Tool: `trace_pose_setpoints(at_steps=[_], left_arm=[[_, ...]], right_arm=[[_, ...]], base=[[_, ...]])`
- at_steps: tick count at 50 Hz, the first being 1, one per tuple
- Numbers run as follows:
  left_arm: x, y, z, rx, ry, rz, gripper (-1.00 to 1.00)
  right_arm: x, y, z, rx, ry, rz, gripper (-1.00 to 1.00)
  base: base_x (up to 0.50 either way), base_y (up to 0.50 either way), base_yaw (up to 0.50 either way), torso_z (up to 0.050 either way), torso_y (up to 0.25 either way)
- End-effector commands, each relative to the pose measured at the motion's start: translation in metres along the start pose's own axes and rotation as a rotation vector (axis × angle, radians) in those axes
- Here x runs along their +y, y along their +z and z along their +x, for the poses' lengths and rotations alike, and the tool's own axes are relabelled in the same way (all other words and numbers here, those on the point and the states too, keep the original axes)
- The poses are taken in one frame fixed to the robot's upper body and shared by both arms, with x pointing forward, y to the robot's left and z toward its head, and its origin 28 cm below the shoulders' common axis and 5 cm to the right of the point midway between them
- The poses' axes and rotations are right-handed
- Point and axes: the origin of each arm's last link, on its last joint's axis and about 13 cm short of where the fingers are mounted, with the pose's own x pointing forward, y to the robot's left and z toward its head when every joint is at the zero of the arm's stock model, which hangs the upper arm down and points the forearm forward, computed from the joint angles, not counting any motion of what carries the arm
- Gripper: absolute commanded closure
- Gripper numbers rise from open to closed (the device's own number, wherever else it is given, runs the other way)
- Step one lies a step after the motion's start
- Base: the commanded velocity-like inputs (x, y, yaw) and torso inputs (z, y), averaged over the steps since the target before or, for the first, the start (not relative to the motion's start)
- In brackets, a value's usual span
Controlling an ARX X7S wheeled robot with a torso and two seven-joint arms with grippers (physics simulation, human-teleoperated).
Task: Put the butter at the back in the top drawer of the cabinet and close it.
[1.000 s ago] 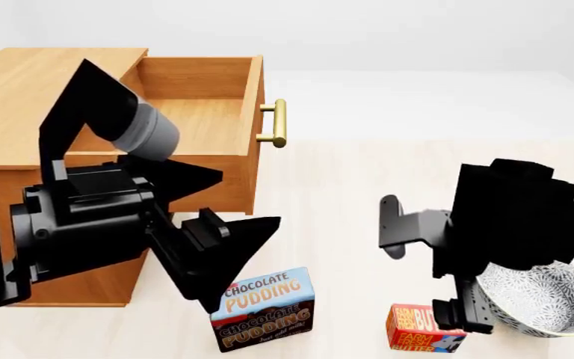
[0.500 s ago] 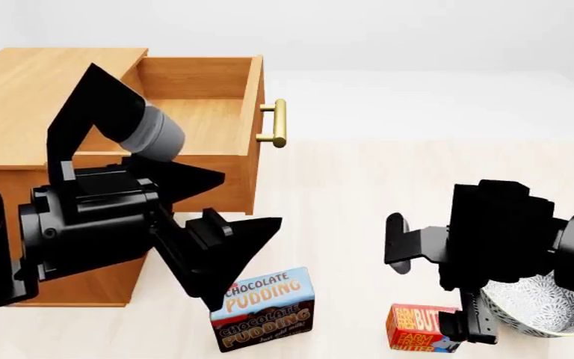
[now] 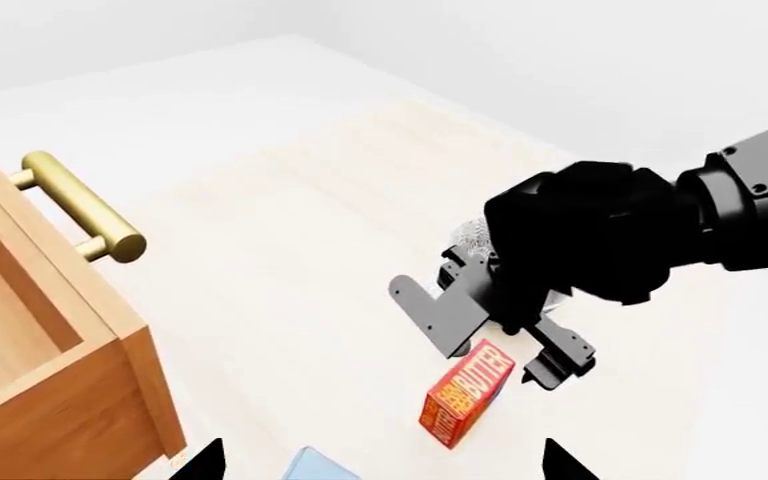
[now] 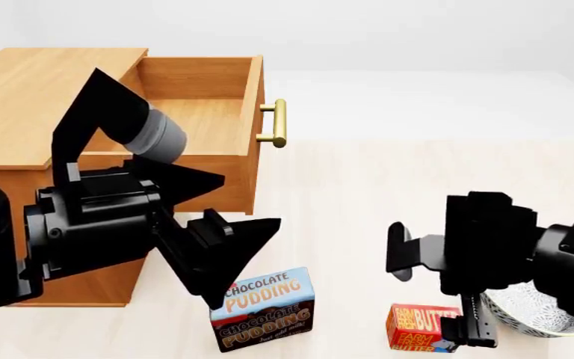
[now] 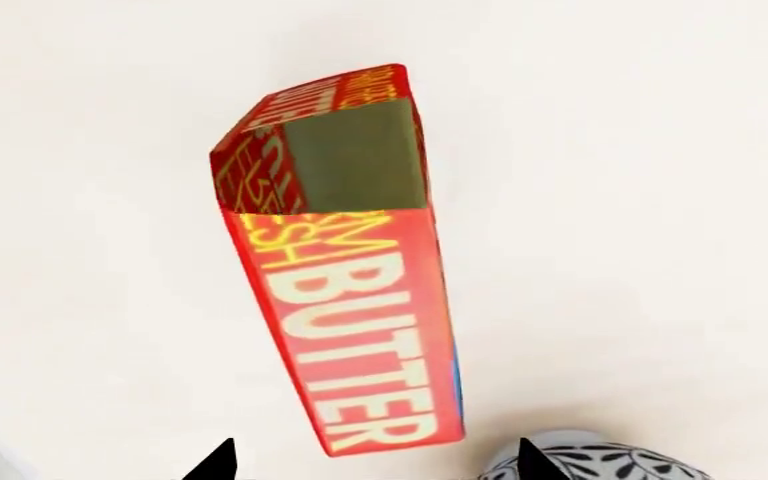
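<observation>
On the pale floor under white walls, the cabinet's top drawer stands open, while the right gripper, fingers spread, straddles the butter beside a patterned bowl.

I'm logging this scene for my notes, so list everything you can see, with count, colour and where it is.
cabinet: one, light brown wood, far left of the head view.
top drawer: one, same wood, brass bar handle, pulled open, nothing visible inside.
butter: one, orange-red box with yellow and white lettering, standing on the pale floor beside the bowl.
chocolate pudding box: one, brown, blue and red, standing on the floor in front of the cabinet.
bowl: one, grey-and-white patterned, on the floor to the butter's right, partly hidden by the right arm.
left gripper: one, black, open, above the pudding box.
right gripper: one, black, open, at the butter, not gripping it.
</observation>
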Motion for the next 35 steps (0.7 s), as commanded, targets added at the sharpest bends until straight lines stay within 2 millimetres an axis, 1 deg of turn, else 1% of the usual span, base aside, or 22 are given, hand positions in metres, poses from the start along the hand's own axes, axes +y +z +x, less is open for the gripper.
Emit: trace_pose_setpoints(at_steps=[1, 23, 35], left_arm=[[0.001, -0.001, 0.0, 0.002, 0.001, -0.002, -1.0], [0.003, -0.002, 0.0, 0.003, 0.003, -0.008, -1.0], [0.004, -0.002, 0.0, -0.002, 0.005, -0.012, -1.0]], right_arm=[[-0.003, 0.002, 0.007, 0.029, -0.006, 0.003, -1.0], [-0.004, 0.01, 0.014, 0.024, 0.003, -0.017, -1.0], [-0.006, 0.012, 0.024, 0.044, 0.012, -0.014, -1.0]], base=[[0.0, 0.0, 0.0, 0.0, 0.0], [0.0, 0.0, 0.0, 0.0, 0.0], [0.0, 0.0, 0.0, 0.0, 0.0]])
